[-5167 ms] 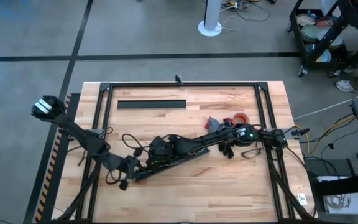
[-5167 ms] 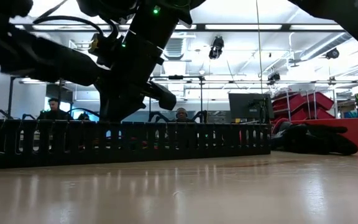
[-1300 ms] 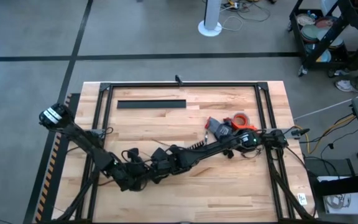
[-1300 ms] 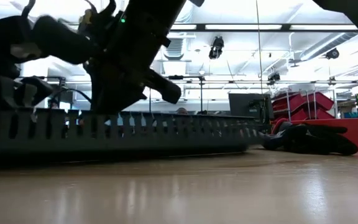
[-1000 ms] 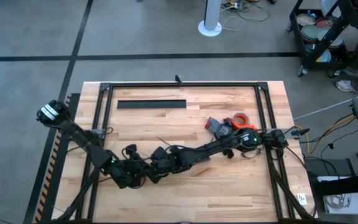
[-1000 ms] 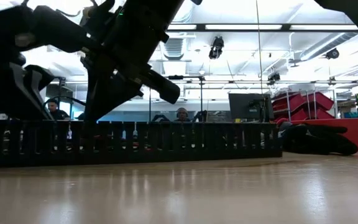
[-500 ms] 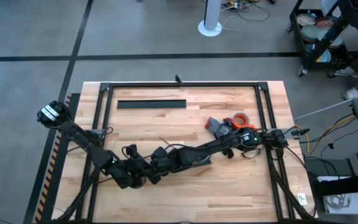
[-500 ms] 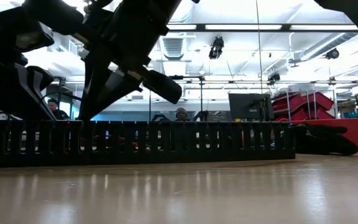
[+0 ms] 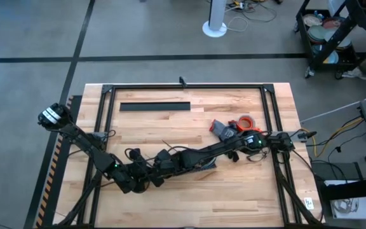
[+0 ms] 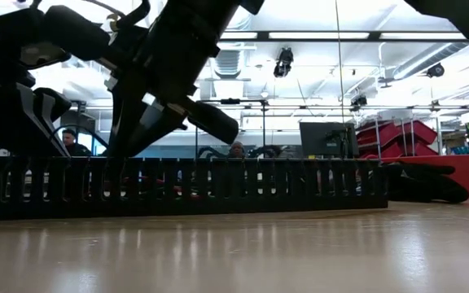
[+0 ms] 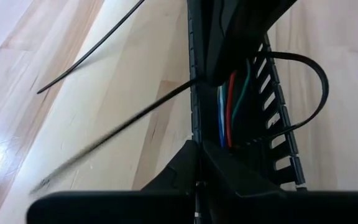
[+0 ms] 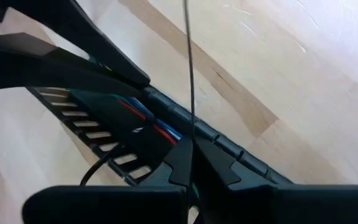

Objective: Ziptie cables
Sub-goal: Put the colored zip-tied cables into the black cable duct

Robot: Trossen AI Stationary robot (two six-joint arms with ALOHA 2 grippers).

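Note:
A black comb-toothed duct [image 9: 199, 166] lies flat on the wooden table near its middle. Thin blue, red and green cables [image 11: 227, 115] run inside it. A dark ziptie [image 11: 323, 87] loops out through the duct's slots, and its long tail crosses the table. Both grippers meet over the duct's left end. My left gripper [image 11: 197, 152] is shut at the duct's side wall. My right gripper [image 12: 191, 149] is shut on the ziptie just across from it, above the cables [image 12: 151, 121]. My left gripper closes its fingers on the top edge of the duct's side wall [image 11: 193, 127], coming along the duct. The ziptie loop's end [image 11: 253, 143] runs in beside them; whether it is in the pinch too, I cannot tell. The duct rests flat on the table. My right gripper pinches the ziptie's thin strip [image 12: 190, 127] between its two fingers, coming down at a slant over the duct wall [image 12: 229, 152]. The strip runs straight on past the fingers, over the table.
A second black duct [image 9: 154, 106] lies near the far edge. An orange tape roll [image 9: 245, 121] and a red-grey tool [image 9: 223, 129] sit at the right. A loose ziptie [image 11: 86, 53] lies on the wood beside the duct. People sit in the room behind [image 10: 72, 140].
The duct has slid a little toward the table's front edge, staying flat, and then come to rest. Both grippers have stayed shut over its left end.

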